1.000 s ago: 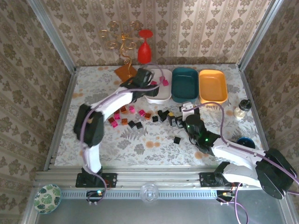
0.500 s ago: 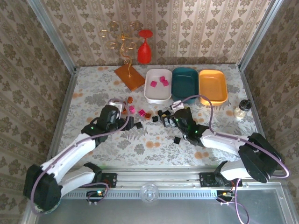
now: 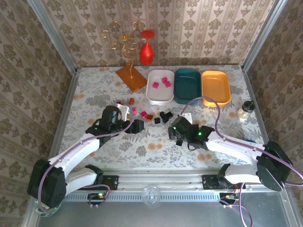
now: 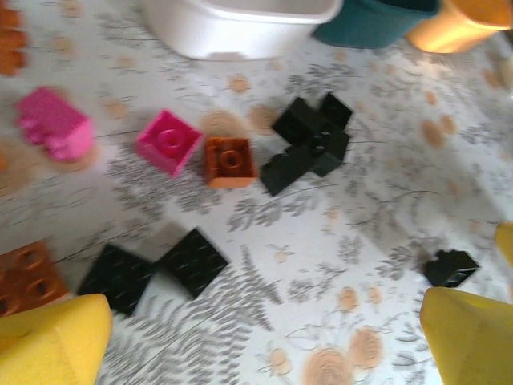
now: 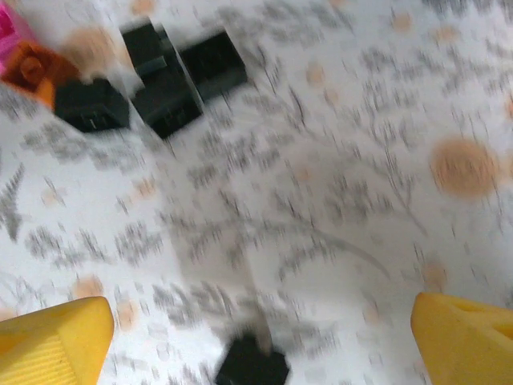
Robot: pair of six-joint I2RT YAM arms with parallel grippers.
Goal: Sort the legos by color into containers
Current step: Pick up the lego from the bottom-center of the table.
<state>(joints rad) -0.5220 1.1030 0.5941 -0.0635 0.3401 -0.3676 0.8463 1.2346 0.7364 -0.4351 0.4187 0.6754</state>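
Three trays stand in a row at the back: white [image 3: 160,94], dark teal [image 3: 188,86] and orange-yellow [image 3: 216,88]. Three pink legos [image 3: 164,82] lie in the white one. Loose pink [image 4: 168,142], orange [image 4: 229,162] and black legos [image 4: 309,146] are scattered on the cloth in front of them. My left gripper [image 3: 139,126] hangs open well above the table; two black legos [image 4: 192,261] lie close ahead of its yellow fingertips [image 4: 52,341]. My right gripper [image 3: 174,132] is open too, low over a lone black lego [image 5: 252,365] that sits between its fingertips [image 5: 469,337].
A flat orange-brown tile [image 3: 131,77], a red wine glass [image 3: 147,48] and a gold wire stand [image 3: 122,40] stand at the back left. A small glass jar [image 3: 245,109] is at the right edge. A patterned cloth covers the table [image 3: 142,146].
The left arm came back from the white tray to the loose legos and has edged right. The right gripper has drawn back from the black cluster to the lone black lego.
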